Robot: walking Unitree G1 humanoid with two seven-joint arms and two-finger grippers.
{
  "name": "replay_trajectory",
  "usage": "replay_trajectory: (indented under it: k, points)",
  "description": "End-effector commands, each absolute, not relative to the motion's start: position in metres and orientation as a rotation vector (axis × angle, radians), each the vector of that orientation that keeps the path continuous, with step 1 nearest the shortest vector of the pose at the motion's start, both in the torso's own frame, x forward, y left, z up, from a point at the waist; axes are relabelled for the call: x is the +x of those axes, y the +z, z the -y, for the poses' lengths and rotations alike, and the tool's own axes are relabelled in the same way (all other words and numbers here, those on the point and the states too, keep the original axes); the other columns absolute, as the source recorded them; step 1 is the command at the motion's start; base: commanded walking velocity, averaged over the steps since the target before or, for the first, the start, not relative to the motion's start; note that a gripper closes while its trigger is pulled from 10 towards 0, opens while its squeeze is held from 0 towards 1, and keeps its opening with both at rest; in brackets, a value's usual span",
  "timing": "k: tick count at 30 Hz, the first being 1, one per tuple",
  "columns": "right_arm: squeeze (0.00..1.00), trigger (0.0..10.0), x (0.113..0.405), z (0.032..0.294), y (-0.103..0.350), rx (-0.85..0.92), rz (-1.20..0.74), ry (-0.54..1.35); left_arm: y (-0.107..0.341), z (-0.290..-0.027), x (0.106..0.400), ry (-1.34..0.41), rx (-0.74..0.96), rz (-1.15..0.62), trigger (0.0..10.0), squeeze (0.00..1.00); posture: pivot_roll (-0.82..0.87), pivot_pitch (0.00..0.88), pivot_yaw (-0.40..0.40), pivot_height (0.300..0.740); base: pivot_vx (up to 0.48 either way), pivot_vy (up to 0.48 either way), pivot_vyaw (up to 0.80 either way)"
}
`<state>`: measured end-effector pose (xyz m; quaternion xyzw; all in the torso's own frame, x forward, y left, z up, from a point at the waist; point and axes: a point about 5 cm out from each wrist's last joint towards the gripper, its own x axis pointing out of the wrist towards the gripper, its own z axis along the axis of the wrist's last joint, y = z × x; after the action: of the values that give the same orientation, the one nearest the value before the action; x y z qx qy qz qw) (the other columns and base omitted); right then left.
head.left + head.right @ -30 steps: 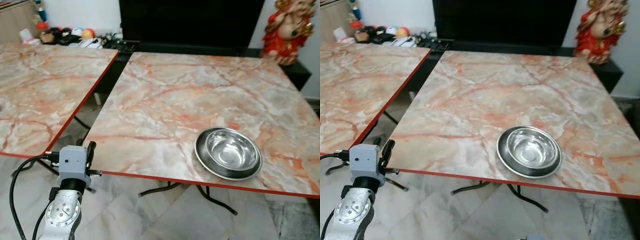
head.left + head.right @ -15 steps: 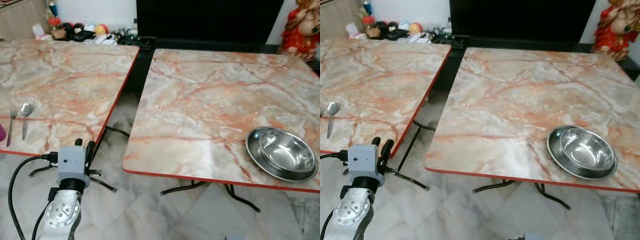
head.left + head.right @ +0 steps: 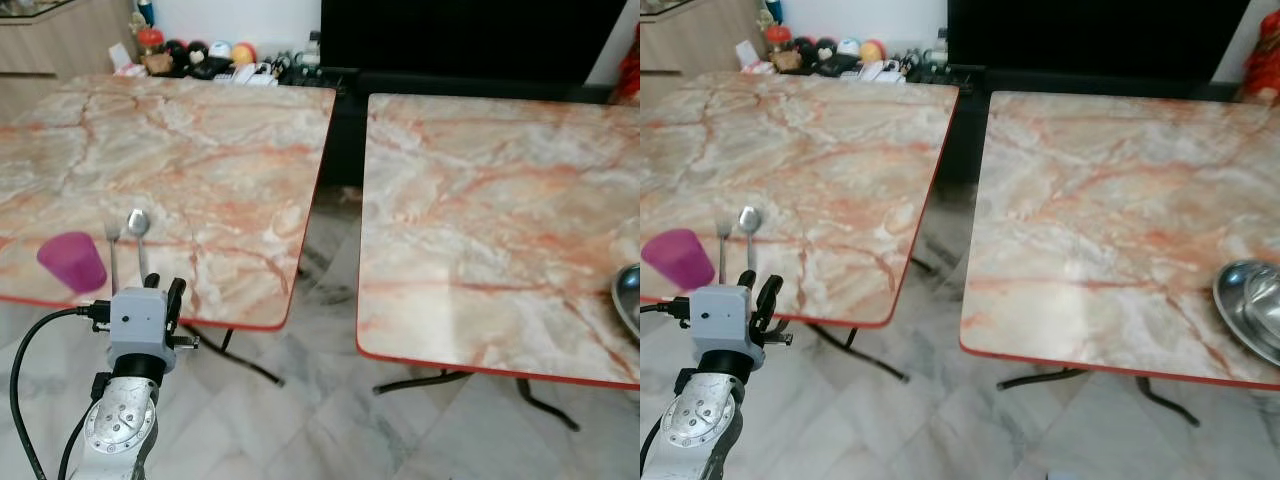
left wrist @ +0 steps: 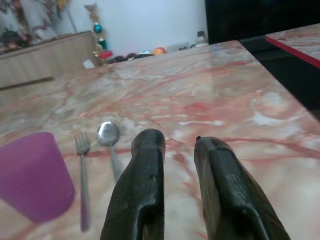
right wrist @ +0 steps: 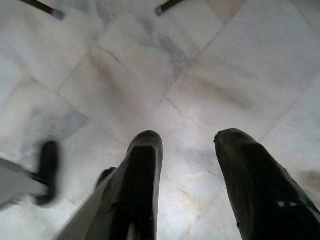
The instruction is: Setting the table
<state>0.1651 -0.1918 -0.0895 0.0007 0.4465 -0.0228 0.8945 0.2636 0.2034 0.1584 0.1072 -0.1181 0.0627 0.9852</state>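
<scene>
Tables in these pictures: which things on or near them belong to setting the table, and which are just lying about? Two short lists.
For the job: purple cup, fork, spoon, steel bowl and plate.

Lying about: toys and clutter by the far wall, red figurine.

A big black screen [image 3: 470, 40] fills the back of the room. Below it runs a low dark stand [image 3: 343, 125]. To the left of the screen, against a white wall [image 3: 240, 15], sits a heap of small clutter [image 3: 200, 55] (round coloured balls among it, the rest too small to tell). Farther left of the screen is a wooden cabinet [image 3: 60, 40]. At the screen's right stands a red figure [image 3: 1265, 55], cut off by the edge. In front of the screen, nearer the camera, lies a floor [image 3: 330, 420] of pale, grey-veined marble tiles.
</scene>
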Motion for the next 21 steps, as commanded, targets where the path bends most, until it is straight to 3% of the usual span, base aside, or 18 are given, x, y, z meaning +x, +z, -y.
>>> replay_trajectory:
  k: [1,15,21]
  points:
    - [0.0,10.0,0.163,0.183,-0.092,0.013,-0.938,-0.028,0.159,-0.209,0.261,0.141,0.245,0.231,10.0,0.0,0.14,0.135,-0.039,0.74,0.0,0.48,0.0]
    - [0.0,10.0,0.156,0.18,-0.095,0.015,-0.962,-0.02,0.166,-0.205,0.261,0.117,0.245,0.26,10.0,0.0,0.15,0.141,-0.042,0.74,0.0,0.48,0.0]
    - [0.0,10.0,0.154,0.177,-0.096,0.015,-0.97,-0.014,0.169,-0.195,0.261,0.027,0.208,0.271,10.0,0.0,0.15,0.142,-0.041,0.74,0.0,0.04,0.0]
